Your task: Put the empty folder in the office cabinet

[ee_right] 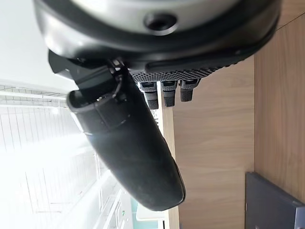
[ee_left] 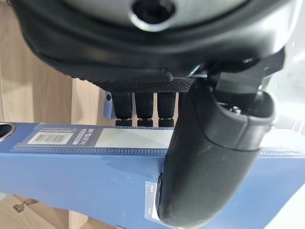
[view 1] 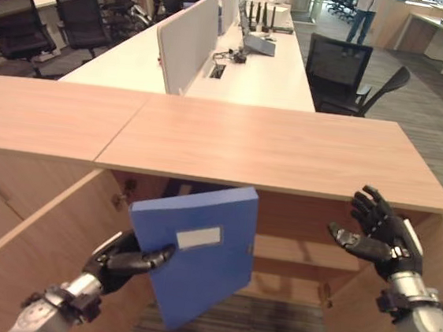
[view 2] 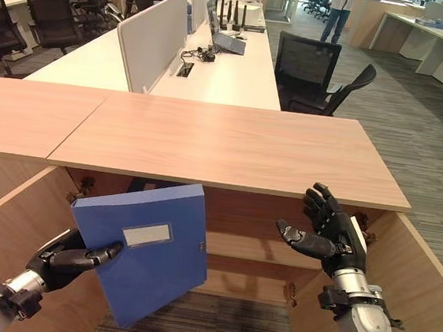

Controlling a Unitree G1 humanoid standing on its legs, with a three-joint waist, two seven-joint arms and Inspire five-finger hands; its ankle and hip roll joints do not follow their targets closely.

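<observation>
Left eye view: my left hand (view 1: pixel 120 260) clamps the blue folder (view 1: pixel 197 251) at its lower left edge, thumb on the front face, fingers behind. Folder hangs tilted in front of the open cabinet (view 1: pixel 279 148), doors swung wide, not yet inside. Carry step, I judge; next move calls for passing it over to my right hand.

Right eye view: my right hand (view 2: pixel 329 237) is spread, fingers straight, holding nothing, well apart from the folder, near the right door (view 2: pixel 424 274).

Left wrist view: thumb (ee_left: pixel 209 157) pressed across the folder's spine side, fingers (ee_left: pixel 143 107) curled over the far edge.

Right wrist view: fingers relaxed, cabinet wood and the bright office beyond.
</observation>
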